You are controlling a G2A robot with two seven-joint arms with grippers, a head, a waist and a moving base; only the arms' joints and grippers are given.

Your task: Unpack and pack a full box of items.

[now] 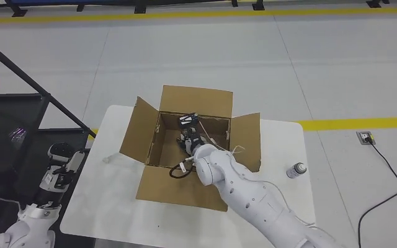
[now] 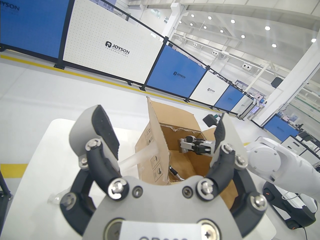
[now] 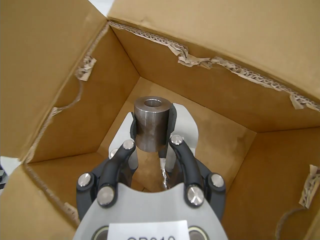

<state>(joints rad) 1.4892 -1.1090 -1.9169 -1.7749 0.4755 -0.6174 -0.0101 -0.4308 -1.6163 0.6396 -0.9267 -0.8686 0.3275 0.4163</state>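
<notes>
The right gripper [image 3: 153, 131] is inside the box [image 3: 200, 96], pinched shut on a steel sleeve [image 3: 150, 118] with one pad on each side of its round wall. The box floor lies beyond the fingertips, and a corner of the box stands just ahead of them. I cannot tell whether the sleeve touches the floor.

The likeliest trouble is the grip. The wall is smooth, curved metal, the piece looks heavy for its size, and only two narrow pads hold it, so a quick lift or swing could let it twist or slide out. The box walls and their torn flap edges stand close on both sides of the gripper, and a slanted exit could snag one and drag the box.

The sleeve's long axis runs across the line between the pads. Its bored end faces the wrist camera, and its other end is hidden.

The left gripper [image 2: 161, 126] is spread wide and empty, well apart from the box and aimed at it.
</notes>
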